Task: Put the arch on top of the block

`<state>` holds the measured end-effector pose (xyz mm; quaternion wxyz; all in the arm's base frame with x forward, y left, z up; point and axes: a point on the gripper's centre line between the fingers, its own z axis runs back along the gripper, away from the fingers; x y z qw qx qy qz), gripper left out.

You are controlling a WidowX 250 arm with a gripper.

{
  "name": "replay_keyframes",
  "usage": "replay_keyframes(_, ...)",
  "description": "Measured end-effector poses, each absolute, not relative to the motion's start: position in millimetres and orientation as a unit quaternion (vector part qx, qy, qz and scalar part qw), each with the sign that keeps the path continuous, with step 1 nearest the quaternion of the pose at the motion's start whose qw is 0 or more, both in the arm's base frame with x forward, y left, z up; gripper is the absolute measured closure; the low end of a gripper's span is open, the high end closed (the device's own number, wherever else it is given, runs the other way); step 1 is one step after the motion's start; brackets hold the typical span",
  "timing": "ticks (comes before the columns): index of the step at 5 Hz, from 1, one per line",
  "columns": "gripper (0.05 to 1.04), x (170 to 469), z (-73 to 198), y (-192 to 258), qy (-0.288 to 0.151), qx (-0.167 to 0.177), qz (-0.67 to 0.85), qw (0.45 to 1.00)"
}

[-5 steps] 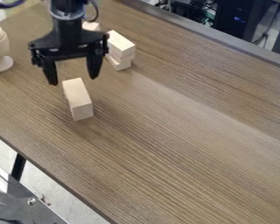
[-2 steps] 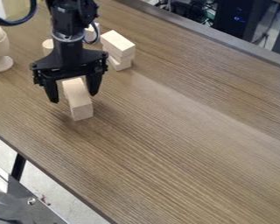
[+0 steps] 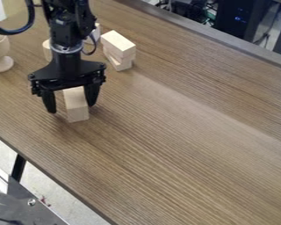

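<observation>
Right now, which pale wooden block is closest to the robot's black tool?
The long pale wooden block on its own, partly between the black tool's fingers. The stacked pale wooden blocks sit farther from the camera, beyond the fingers.

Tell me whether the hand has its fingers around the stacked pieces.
No, the hand has its open fingers on either side of the lone wooden piece, apart from the stacked pieces.
</observation>
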<state>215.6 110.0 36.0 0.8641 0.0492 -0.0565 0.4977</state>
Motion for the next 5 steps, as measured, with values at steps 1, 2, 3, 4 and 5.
replay_keyframes(1,0.390,212.8,35.7,115.1,-0.056,0.047,0.510,0.857)
replay_keyframes(2,0.516,211.3,35.6,117.0,-0.054,0.046,0.508,0.858)
replay_keyframes(3,0.516,209.0,42.2,113.1,-0.039,0.032,0.505,0.862)
replay_keyframes(4,0.516,222.0,76.2,109.7,-0.072,0.010,0.511,0.857)
replay_keyframes(5,0.516,238.7,105.2,104.3,-0.092,-0.006,0.516,0.852)
